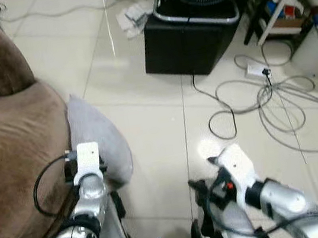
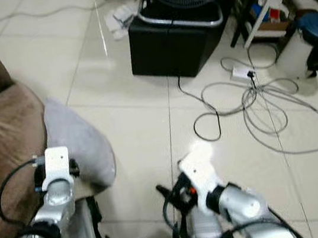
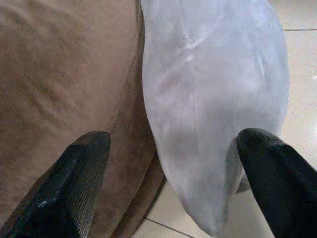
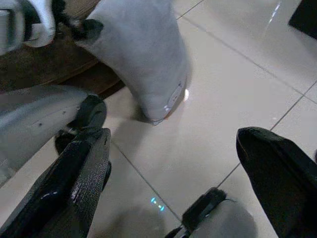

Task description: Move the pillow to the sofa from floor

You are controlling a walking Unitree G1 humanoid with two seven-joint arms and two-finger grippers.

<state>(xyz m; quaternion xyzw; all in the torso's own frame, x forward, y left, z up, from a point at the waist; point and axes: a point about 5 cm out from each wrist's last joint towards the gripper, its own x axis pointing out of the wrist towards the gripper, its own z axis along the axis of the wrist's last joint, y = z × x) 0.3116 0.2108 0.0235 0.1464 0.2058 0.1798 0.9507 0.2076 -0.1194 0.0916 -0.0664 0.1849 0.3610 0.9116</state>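
Observation:
The grey pillow (image 1: 101,138) stands on its edge on the tiled floor, leaning against the side of the brown sofa (image 1: 13,146). My left gripper (image 3: 176,198) is open just short of the pillow (image 3: 213,99). One finger (image 3: 74,188) is over the sofa fabric and the other (image 3: 277,183) is at the pillow's outer edge. Nothing is held. My right gripper (image 4: 178,188) is open high over bare tiles to the right, with the pillow (image 4: 143,49) some way to its left.
A black box (image 1: 188,37) carrying a fan stands ahead on the floor. Loose grey cables (image 1: 276,101) and a power strip (image 1: 256,69) sprawl to the right. A crumpled white cloth (image 1: 135,18) lies beyond. Bare tiles lie between the pillow and the cables.

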